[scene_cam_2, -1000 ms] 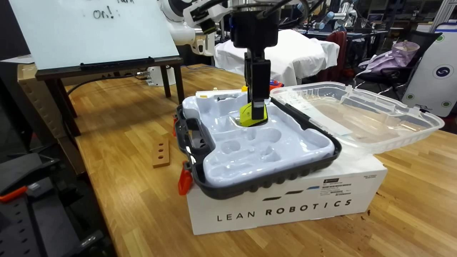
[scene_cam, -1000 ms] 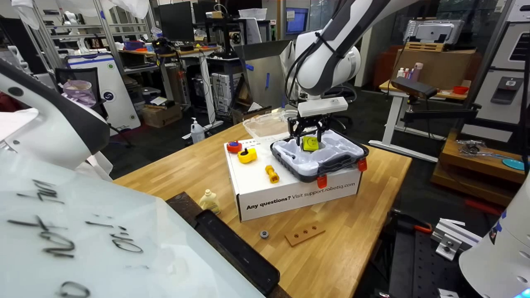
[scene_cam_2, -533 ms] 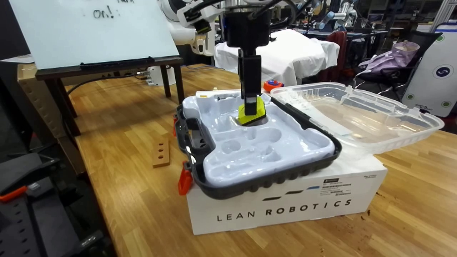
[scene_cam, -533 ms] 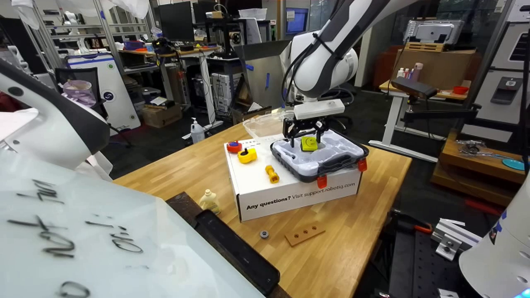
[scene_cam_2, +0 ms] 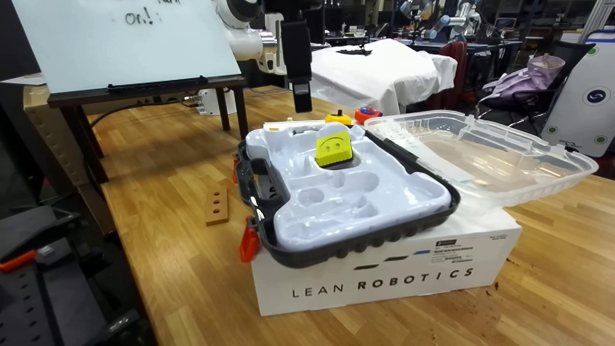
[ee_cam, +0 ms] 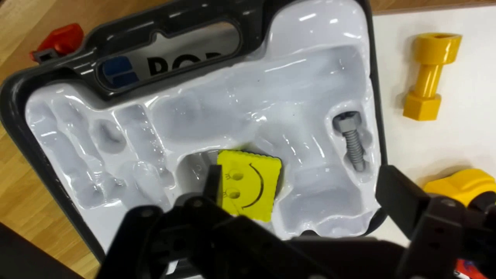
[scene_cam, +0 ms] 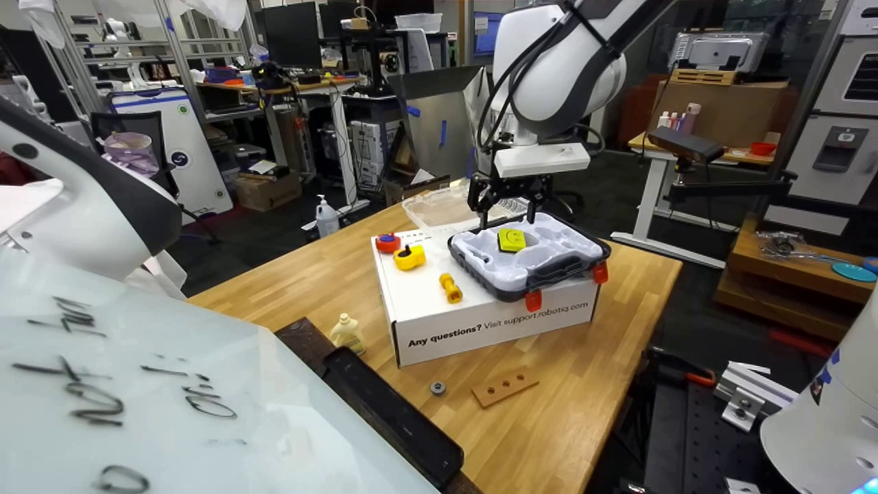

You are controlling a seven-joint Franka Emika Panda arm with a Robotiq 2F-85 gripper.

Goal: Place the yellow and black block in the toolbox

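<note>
Black and spread wide, the jaws of the gripper (ee_cam: 302,188) have hold of nothing, and in an exterior view we find them above the toolbox (scene_cam_2: 394,178) and apart from it. Below them, clear of their grip, the yellow and black block (scene_cam_2: 335,149) lies inside the toolbox — tilted in a pocket of the whitish moulded insert (ee_cam: 310,85), a smiling face drawn on its yellow top. In the wrist view one fingertip (ee_cam: 213,182) overlaps the edge of that yellow top. In another pocket of the insert we make out a grey screw (ee_cam: 353,141). Orange-red latches (scene_cam_2: 249,242) hang on either side of the handle (ee_cam: 128,35), and a clear plastic lid (scene_cam_2: 509,154) spreads out from the opposite side. The toolbox rests on a white cardboard box (scene_cam_2: 298,278) printed LEAN ROBOTICS, whose top also bears a yellow bolt-shaped piece (scene_cam: 451,288), a yellow piece with a black knob (scene_cam: 409,259) and, just beside that, a red piece touched with blue (scene_cam: 387,243). Farther out, on the wooden table (scene_cam: 569,370), we see a brown bar with three holes (scene_cam: 499,393), a small grey ring (scene_cam: 437,389) near it, and a pale yellow bottle (scene_cam: 348,335) standing near the edge of a whiteboard (scene_cam: 240,412) — handwriting runs across its surface.
</note>
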